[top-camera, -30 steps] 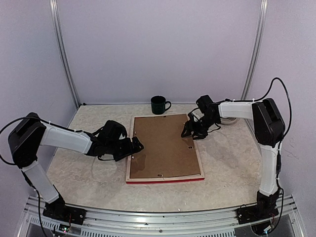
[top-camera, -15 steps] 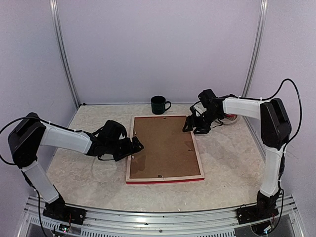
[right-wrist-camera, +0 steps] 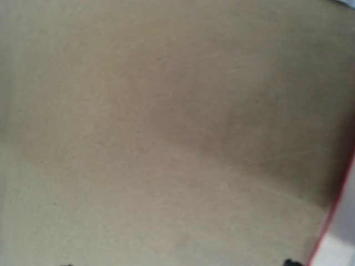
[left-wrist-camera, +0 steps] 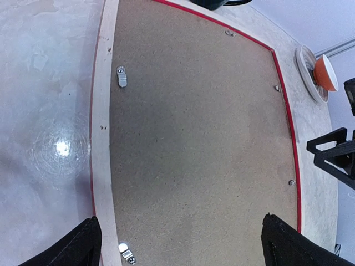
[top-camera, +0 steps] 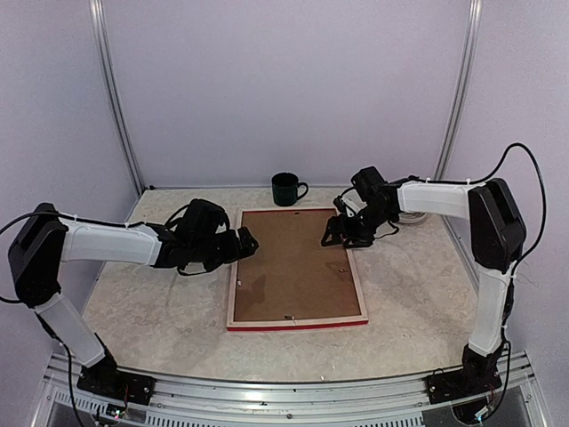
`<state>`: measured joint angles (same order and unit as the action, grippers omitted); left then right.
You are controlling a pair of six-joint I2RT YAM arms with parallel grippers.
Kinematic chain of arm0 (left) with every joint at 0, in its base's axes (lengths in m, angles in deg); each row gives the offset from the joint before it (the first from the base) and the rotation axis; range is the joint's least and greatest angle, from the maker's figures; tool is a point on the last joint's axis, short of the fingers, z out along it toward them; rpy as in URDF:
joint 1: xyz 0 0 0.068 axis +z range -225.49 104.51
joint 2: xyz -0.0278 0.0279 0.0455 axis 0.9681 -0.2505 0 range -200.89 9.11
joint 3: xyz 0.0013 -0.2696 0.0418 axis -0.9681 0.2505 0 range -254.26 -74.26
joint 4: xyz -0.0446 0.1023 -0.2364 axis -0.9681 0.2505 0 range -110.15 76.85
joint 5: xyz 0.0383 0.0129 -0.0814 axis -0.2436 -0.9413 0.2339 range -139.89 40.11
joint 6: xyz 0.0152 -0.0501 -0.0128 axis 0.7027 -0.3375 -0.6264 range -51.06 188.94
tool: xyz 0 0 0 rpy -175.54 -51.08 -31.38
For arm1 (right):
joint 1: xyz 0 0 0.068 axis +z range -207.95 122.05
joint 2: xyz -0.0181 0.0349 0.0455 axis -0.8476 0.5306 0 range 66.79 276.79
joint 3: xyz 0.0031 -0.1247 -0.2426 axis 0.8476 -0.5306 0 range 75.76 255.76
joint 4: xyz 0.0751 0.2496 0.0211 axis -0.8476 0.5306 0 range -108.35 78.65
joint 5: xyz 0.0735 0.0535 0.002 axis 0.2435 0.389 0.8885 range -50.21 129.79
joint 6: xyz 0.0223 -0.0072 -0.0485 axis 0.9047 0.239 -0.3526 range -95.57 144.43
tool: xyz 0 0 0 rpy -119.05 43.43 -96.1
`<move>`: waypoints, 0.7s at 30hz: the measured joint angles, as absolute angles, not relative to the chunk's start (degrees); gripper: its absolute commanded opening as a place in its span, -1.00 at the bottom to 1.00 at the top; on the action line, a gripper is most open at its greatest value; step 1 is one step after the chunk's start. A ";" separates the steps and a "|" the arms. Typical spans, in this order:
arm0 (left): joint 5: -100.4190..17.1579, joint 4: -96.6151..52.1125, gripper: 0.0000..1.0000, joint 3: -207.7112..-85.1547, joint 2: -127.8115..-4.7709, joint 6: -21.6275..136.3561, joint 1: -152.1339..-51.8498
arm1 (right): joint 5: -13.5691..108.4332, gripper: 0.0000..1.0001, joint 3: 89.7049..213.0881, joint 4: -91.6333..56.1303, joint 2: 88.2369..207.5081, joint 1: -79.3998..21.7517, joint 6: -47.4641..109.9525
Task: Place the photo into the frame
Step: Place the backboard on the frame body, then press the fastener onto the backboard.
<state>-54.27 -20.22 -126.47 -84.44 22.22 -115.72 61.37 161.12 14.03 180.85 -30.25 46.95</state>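
Observation:
The frame [top-camera: 233, 294] lies face down on the table, pale wood back up and a red edge showing at the front. A brown backing board [top-camera: 293, 267] fills it, so the photo is hidden. My left gripper [top-camera: 244, 242] hovers over the frame's left rail [left-wrist-camera: 101, 138], open [left-wrist-camera: 178, 233], with one finger outside the rail and the other over the board [left-wrist-camera: 199, 127]. My right gripper [top-camera: 333, 233] is low over the board's far right part. Its wrist view is filled by the blurred board [right-wrist-camera: 166, 138], and its fingertips sit wide apart at the bottom corners, so it is open [right-wrist-camera: 177, 263].
A dark green mug [top-camera: 286, 189] stands just beyond the frame's far edge. A white dish [left-wrist-camera: 309, 69] holding something orange sits past the frame's far right corner. Small metal turn clips [left-wrist-camera: 121, 76] are on the frame's back rails. Metal posts rise at both back corners.
My left gripper has moved along the frame's left rail toward its far end. My right gripper has risen slightly over the board, and its fingers have spread wider.

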 measured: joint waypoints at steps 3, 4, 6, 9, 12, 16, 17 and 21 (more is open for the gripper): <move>-55.17 -19.24 0.98 -128.46 -84.51 22.68 -115.63 | 61.27 0.75 160.82 13.01 180.74 -29.92 46.38; -55.41 -18.87 0.98 -128.96 -84.68 22.68 -115.48 | 61.24 0.78 160.80 12.99 180.72 -29.90 46.34; -55.91 -17.97 0.98 -130.16 -85.51 22.68 -114.93 | 59.95 0.82 160.73 12.92 180.57 -29.83 46.34; -57.05 -17.25 0.93 -132.20 -87.83 22.71 -113.45 | 56.44 0.83 160.75 12.79 180.46 -29.83 46.47; -58.41 -16.55 0.89 -133.90 -90.21 22.88 -112.40 | 53.51 0.80 160.86 12.74 180.46 -29.90 46.60; -60.13 -15.52 0.87 -136.68 -93.58 23.62 -111.59 | 50.93 0.77 162.48 12.68 180.96 -30.07 46.84; -60.44 -15.39 0.87 -137.03 -94.06 23.93 -111.57 | 50.53 0.78 162.96 12.59 181.22 -30.12 46.84; -61.22 -14.34 0.87 -138.14 -95.59 24.98 -111.57 | 48.70 0.78 164.14 12.31 182.01 -30.16 46.73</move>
